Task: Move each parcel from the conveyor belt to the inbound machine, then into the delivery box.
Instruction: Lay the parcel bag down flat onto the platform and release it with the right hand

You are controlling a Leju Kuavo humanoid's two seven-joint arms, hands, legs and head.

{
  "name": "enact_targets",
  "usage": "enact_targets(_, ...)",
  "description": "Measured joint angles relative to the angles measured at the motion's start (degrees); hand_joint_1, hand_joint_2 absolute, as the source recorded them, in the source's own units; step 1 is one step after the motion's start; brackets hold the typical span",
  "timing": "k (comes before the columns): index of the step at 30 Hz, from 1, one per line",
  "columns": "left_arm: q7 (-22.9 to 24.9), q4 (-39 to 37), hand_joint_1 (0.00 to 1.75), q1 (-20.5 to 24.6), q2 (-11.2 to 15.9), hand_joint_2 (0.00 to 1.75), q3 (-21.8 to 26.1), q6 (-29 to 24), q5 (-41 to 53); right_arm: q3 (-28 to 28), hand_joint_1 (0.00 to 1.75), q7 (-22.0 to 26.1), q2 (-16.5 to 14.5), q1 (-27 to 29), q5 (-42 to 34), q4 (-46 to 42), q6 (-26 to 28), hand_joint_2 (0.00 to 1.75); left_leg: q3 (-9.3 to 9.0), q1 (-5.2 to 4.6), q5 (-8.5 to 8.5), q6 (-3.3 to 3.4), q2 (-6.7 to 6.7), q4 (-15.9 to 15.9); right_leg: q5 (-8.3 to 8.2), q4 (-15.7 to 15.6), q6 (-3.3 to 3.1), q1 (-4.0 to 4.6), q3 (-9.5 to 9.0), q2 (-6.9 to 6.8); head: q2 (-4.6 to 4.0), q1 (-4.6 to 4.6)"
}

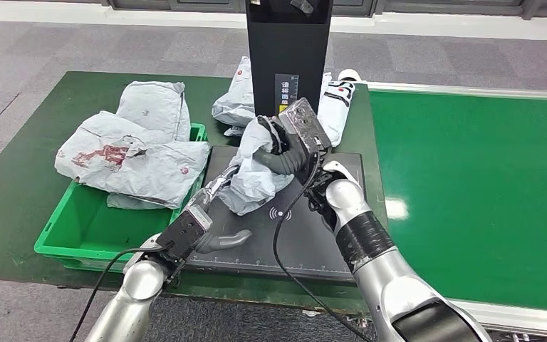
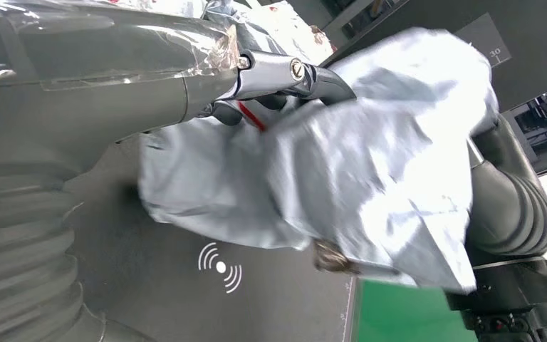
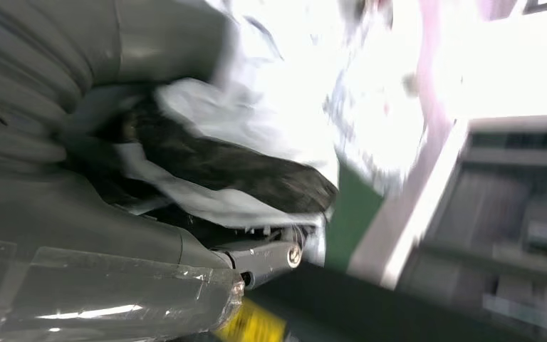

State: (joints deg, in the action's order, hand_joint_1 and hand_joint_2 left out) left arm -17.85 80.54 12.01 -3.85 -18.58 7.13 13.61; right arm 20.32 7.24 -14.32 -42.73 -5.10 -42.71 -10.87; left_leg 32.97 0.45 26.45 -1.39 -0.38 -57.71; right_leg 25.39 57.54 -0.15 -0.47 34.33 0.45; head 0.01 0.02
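Observation:
My right hand (image 1: 283, 148) grips a crumpled grey parcel (image 1: 255, 178) and holds it just above the black platform of the inbound machine (image 1: 313, 246). In the right wrist view its dark fingers (image 3: 242, 167) wrap around the parcel (image 3: 256, 121). My left hand (image 1: 214, 210) reaches in from the lower left. Its fingertips (image 2: 285, 71) touch the edge of the parcel (image 2: 370, 164), and its thumb is spread apart with nothing in its grasp. The green delivery box (image 1: 57, 239) stands to the left of the platform, piled with several grey parcels (image 1: 132, 149).
The machine's black column (image 1: 288, 50) rises behind the platform. Two more parcels (image 1: 231, 100) lie at its foot, one on each side. The green conveyor belt (image 1: 470, 185) stretches to the right. A black cable (image 1: 285, 242) hangs across the platform.

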Motion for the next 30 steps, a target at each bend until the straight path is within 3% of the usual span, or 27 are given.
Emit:
enact_targets(9, -0.3, -0.5, 0.0, 0.0, 0.2, 1.75, 0.0, -0.3, 0.0, 1.6, 0.0, 0.8, -0.3, -0.4, -3.7, 1.1, -1.5, 1.75, 0.0, 0.0, 0.0, 0.0, -0.01, 0.0, -0.01, 0.0, 0.0, 0.0, -0.01, -0.01, 0.01, 0.01)
enact_targets(20, -0.4, -0.5, 0.0, 0.0, 0.4, 1.75, 0.1, -0.5, 0.0, 2.0, 0.0, 0.8, 0.5, -0.6, -3.1, 1.2, -1.2, 1.75, 0.0, 0.0, 0.0, 0.0, -0.01, 0.0, -0.01, 0.0, 0.0, 0.0, -0.01, -0.01, 0.01, 0.01)
enact_targets(23, -0.3, -0.3, 0.0, -0.2, 0.5, 1.75, 0.4, -0.7, 0.2, 3.6, 0.0, 0.9, 2.2, -1.0, 3.5, 1.1, -0.3, 1.75, -0.01, 0.0, 0.0, 0.0, -0.02, 0.0, -0.01, 0.0, 0.01, 0.0, -0.02, -0.01, 0.01, 0.01)
enact_targets(27, -0.3, 1.3, 0.0, -2.6, 0.6, 1.75, 2.4, -1.3, 1.7, 6.8, 0.0, -2.7, 7.1, 0.9, 23.2, -4.1, 4.7, 1.75, -0.01, -0.01, 0.0, 0.01, -0.04, 0.0, -0.01, 0.0, 0.01, -0.01, -0.03, -0.02, 0.01, -0.01)
enact_targets(30, 0.1, 3.8, 0.0, -5.6, 0.6, 1.75, 4.5, -1.5, 3.3, 7.2, 0.0, -7.7, 11.2, 5.5, 37.6, -13.2, 7.1, 0.44, -0.01, -0.01, 0.04, 0.03, -0.03, 0.0, 0.0, -0.1, 0.02, -0.01, -0.03, -0.02, 0.01, 0.01)
